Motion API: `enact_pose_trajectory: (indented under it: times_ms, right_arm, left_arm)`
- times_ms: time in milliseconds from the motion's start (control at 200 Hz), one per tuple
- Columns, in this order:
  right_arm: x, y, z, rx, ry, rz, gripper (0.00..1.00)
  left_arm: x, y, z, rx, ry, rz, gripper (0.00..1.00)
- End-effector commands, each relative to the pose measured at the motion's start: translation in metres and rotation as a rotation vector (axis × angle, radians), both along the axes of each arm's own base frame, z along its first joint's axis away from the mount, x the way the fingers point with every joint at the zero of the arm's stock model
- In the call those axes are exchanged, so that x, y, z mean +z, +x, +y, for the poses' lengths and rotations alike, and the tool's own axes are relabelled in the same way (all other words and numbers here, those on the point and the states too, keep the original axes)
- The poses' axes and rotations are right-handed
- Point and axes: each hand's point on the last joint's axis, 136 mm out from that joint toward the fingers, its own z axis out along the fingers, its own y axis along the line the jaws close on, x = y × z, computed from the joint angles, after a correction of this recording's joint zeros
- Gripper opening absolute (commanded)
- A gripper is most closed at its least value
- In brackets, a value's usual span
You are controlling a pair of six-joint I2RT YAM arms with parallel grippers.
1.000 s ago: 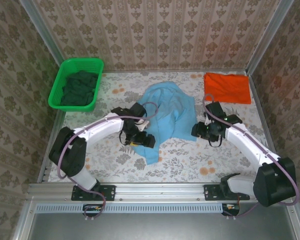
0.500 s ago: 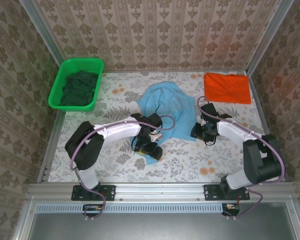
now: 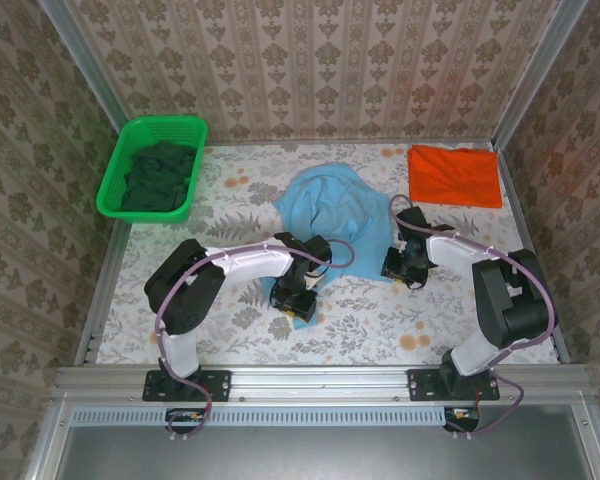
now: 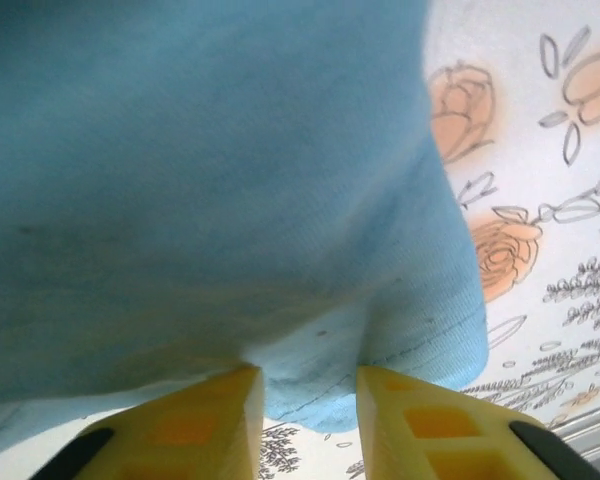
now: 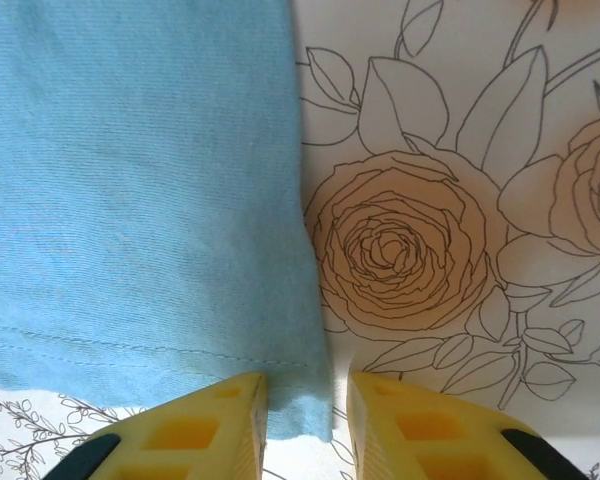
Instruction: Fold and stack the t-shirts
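The light blue t-shirt (image 3: pixel 330 215) lies crumpled at the middle of the table. My left gripper (image 3: pixel 295 298) is down on its near-left corner. In the left wrist view its yellow fingers (image 4: pixel 205 420) stand narrowly open over the cloth near the hem (image 4: pixel 310 355), and the cloth spans the gap around the left gripper (image 4: pixel 310 385). My right gripper (image 3: pixel 400 265) is at the shirt's right corner. In the right wrist view that gripper (image 5: pixel 308 390) stands narrowly open, with the flat blue corner (image 5: pixel 295 400) against one finger and a sliver of table beside the other. The orange-red t-shirt (image 3: pixel 455 175) lies folded at the back right.
A green basket (image 3: pixel 115 190) holding dark cloth stands at the back left. The floral tablecloth (image 3: pixel 380 320) shows bare in front of the shirt. Patterned walls close in the table on three sides.
My left gripper came down toward the blue shirt's near edge and its jaws narrowed over the hem. The right gripper's jaws narrowed around the right corner while it came down.
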Motion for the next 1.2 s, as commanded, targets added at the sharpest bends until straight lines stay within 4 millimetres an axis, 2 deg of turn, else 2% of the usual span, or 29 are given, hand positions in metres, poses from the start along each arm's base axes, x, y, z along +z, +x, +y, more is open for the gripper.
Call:
enact_pose_trajectory:
  times_ms: [0,125,280,390,580,655,730,820,920,1015,1195]
  right_arm:
    - [-0.001,0.015,0.002,0.021,-0.013,-0.041,0.25]
    - [-0.001,0.014,0.003,0.026,-0.014,-0.040,0.14]
    - [0.000,0.014,0.004,0.035,-0.009,-0.046,0.00]
    - [0.004,0.013,0.004,0.037,-0.006,-0.056,0.00]
    - [0.030,0.013,0.002,0.039,-0.003,-0.135,0.00]
    - [0.037,0.011,0.000,0.042,-0.006,-0.152,0.00]
    - [0.042,0.009,0.001,0.052,0.001,-0.165,0.00]
    - [0.044,0.006,-0.001,0.053,-0.001,-0.171,0.00]
    - [0.045,0.003,0.000,0.053,0.008,-0.174,0.00]
    - [0.042,0.000,0.001,0.051,0.015,-0.164,0.00]
    - [0.041,-0.003,0.003,0.060,0.028,-0.154,0.00]
  left_arm:
    - [0.000,0.002,0.000,0.004,0.015,-0.025,0.18]
    - [0.001,0.002,0.001,0.003,0.018,-0.034,0.00]
    - [0.009,0.006,0.003,-0.003,0.003,-0.069,0.00]
    - [0.017,0.007,0.005,-0.017,-0.001,-0.089,0.00]
    - [0.036,0.007,0.010,-0.038,-0.042,-0.125,0.00]
    - [0.040,-0.002,0.009,-0.058,-0.070,-0.088,0.21]
    - [0.040,-0.013,0.009,-0.065,-0.097,-0.062,0.28]
    - [0.034,-0.022,0.014,-0.037,-0.098,-0.029,0.42]
    - [0.021,-0.031,0.020,-0.022,-0.066,-0.008,0.46]
    - [0.014,-0.035,0.016,-0.013,-0.065,-0.001,0.48]
    - [0.003,-0.027,0.013,0.012,-0.035,-0.035,0.51]
